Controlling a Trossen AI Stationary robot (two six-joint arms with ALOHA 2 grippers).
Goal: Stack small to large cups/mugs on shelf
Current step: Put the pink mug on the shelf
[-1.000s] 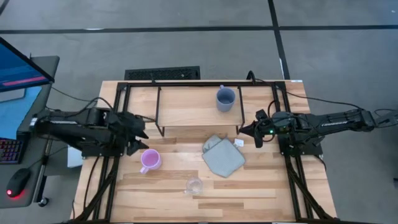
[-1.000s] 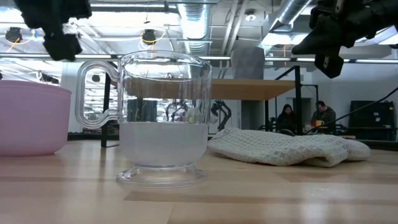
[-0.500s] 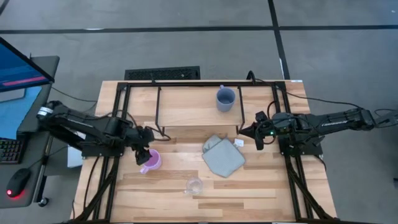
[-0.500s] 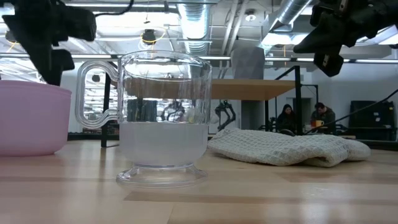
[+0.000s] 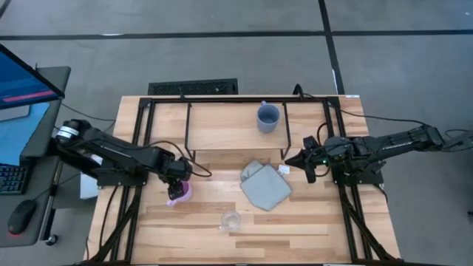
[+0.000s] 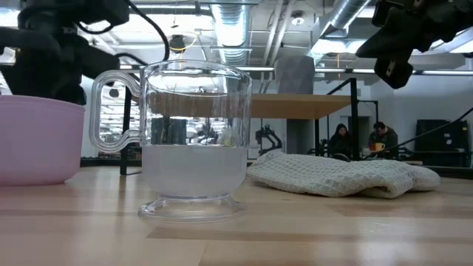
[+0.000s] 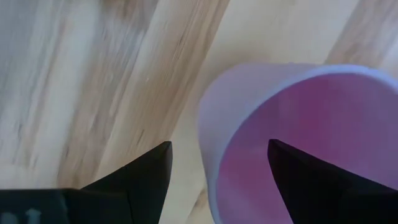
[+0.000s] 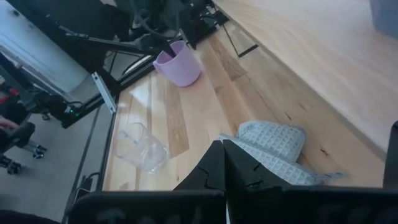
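Observation:
The pink-lilac mug [image 5: 179, 196] stands upright on the tabletop, left of centre, mostly covered by my left gripper [image 5: 179, 185]. That gripper is open and points down over the mug's rim [image 7: 211, 124]. One finger is outside the wall and the other is over the hollow, and a gap shows on both sides. The blue-grey mug [image 5: 267, 117] stands on the shelf [image 5: 222, 129]. The clear glass cup [image 5: 230, 219] stands near the table's near edge. My right gripper [image 5: 288, 159] is shut and hovers right of the cloth.
A grey-green cloth [image 5: 264, 185] lies crumpled between the two grippers, just before the shelf's near edge. Black wire legs [image 5: 189, 144] hold the shelf up. Bare wood lies to the right of the glass cup [image 8: 144, 146]. People sit in the room far behind the table.
My left gripper has tipped downward and dropped over the pink mug, which has stayed where it was. Its fingers now straddle the mug's wall.

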